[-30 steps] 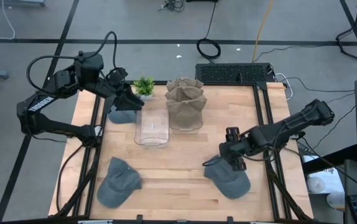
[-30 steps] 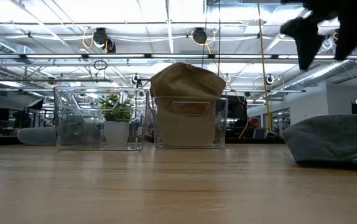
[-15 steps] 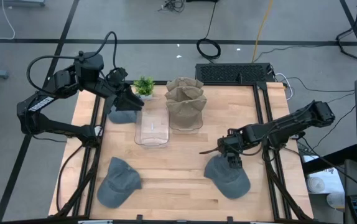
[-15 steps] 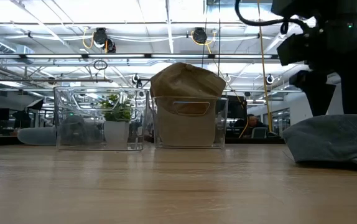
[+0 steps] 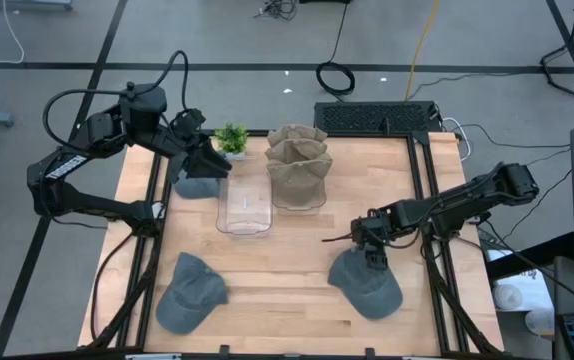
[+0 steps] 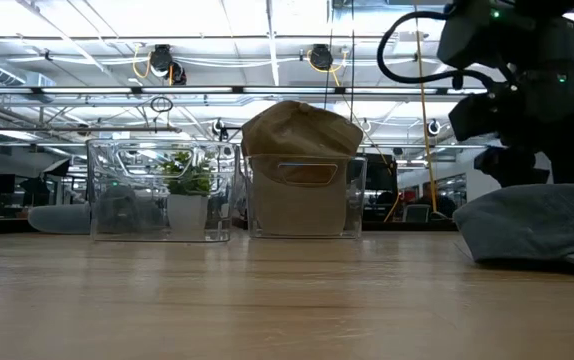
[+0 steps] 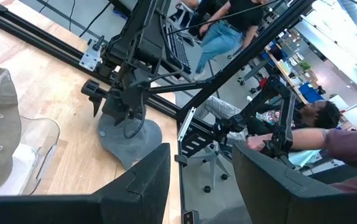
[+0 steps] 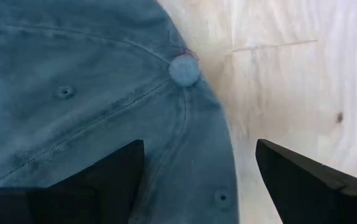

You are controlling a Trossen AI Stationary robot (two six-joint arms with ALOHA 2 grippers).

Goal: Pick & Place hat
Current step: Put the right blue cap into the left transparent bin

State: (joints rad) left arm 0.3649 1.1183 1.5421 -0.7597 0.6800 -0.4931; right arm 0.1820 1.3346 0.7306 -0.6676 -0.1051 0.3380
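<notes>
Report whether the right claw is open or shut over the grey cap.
Open. The right claw has its fingers spread either side of the grey cap's crown, with nothing pinched yet.

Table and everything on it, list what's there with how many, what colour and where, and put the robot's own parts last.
Table: one, light wood, centre.
Grey caps: three; front left, front right under the right gripper, back left by the left gripper.
Tan caps: a stack, exact count unclear, in the right clear bin.
Clear bins: two, side by side at back centre; the left one holds no cap.
Plant: one, green, small white pot, back edge.
Left gripper: dark, open, hovering back left.
Right gripper: dark, open, down over the front-right cap's crown.
</notes>
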